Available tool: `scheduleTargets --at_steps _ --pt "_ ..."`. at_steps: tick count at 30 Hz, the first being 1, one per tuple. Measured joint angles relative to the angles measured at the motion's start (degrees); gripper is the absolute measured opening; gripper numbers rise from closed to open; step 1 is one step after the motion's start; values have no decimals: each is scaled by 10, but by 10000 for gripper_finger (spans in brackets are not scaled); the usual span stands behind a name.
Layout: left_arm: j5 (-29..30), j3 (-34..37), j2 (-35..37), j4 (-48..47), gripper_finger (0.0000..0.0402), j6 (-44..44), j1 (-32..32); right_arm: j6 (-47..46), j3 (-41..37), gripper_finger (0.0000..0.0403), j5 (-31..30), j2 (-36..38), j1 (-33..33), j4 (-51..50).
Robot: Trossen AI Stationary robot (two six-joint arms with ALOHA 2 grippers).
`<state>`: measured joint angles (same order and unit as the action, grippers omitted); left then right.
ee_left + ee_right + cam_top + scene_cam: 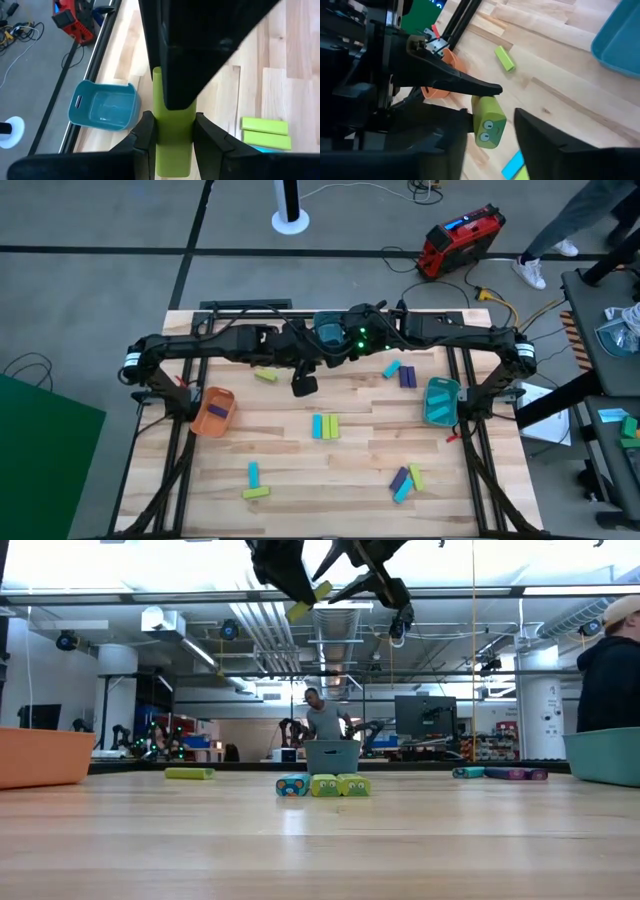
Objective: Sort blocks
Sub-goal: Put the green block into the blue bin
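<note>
A yellow-green block, with a small face printed on one end, hangs in the air above the middle of the desk, clear of the wood. It is pinched between the two fingers of the left hand, which press on its long sides. The right hand meets it from the opposite side; its fingers stand spread on either side of the block's faced end and are not seen to press on it. The step in hand appears to be a transfer of this block between the two hands, raised above the other pieces.

The next move probably calls for the right hand to close firmly before the left lets go, and then for a carry to one of the bins; which bin suits this colour cannot be told.

On the desk below lie a row of three blocks, one cyan and two green, with further blocks scattered toward the edges. An orange bin stands at the left side and a teal bin at the right.
</note>
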<state>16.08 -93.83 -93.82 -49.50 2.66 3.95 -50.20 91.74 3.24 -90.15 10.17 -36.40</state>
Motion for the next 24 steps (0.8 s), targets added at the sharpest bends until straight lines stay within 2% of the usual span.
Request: scheduleTargets --at_steps 6,11,19,24 --pt "6 -1 0 4 70 -4 0 18 0 47 -4 0 0 1" --pt "6 -1 0 5 71 -7 -1 31 0 46 -13 0 2 0" --pt "42 -3 2 -35 189 -38 -1 66 -1 46 -32 -2 39 -21" --pt "64 -3 2 -93 214 -66 -1 110 -1 46 -54 -20 101 -44"
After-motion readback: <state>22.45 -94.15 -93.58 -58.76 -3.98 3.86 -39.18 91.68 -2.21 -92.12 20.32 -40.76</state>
